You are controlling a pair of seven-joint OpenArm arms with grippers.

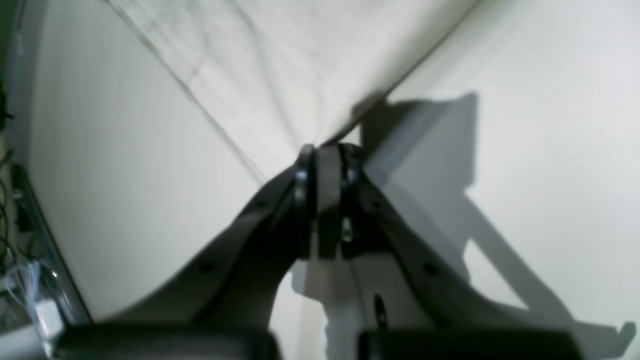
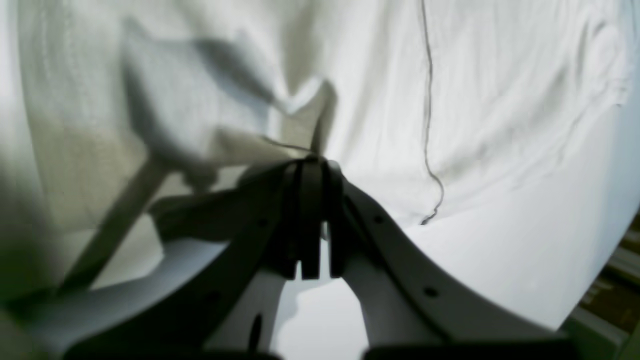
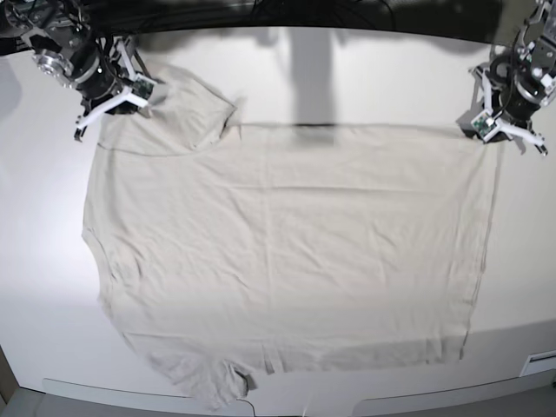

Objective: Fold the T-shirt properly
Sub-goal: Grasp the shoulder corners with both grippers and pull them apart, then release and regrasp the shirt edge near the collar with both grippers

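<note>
With jaws closed, the left gripper pinches cloth near the shoulder and the right gripper a hem corner, so the T-shirt spreads flat on the table between and below them.

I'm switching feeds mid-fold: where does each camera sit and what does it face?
Left wrist: behind the left gripper, shut on a T-shirt corner.
Right wrist: behind the right gripper, pinching cloth near a seam.
Base: overhead, facing the table; both arms at the far corners.
All views share the T-shirt.
</note>
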